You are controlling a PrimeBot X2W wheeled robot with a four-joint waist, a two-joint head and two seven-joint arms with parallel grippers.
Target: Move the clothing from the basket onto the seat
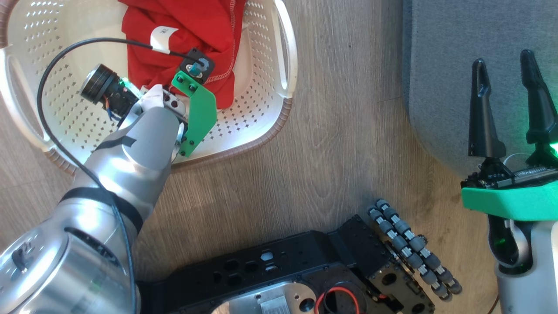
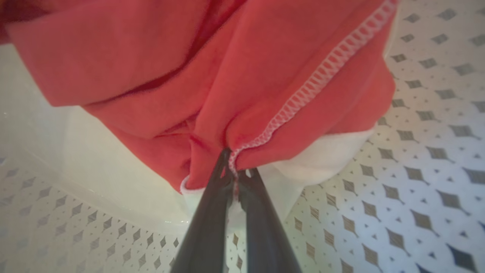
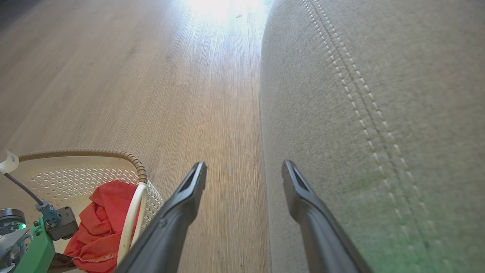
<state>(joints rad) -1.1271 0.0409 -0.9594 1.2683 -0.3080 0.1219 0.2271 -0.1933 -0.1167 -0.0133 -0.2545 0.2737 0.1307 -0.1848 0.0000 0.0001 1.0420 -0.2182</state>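
The clothing, bright red with white hem stitching, lies bunched in the cream basket at the upper left of the head view. My left arm reaches down into the basket. In the left wrist view my left gripper is shut on the stitched hem of the clothing, where a white panel shows beneath the red. The right gripper stands open and holds nothing, at the rounded edge of the grey seat. In the right wrist view the right gripper hangs between floor and seat.
Wooden floor separates the basket from the seat. My black base with its roller wheel fills the lower middle. A black cable arcs over the basket. The basket's brown rim and the clothing show at the right wrist view's lower left.
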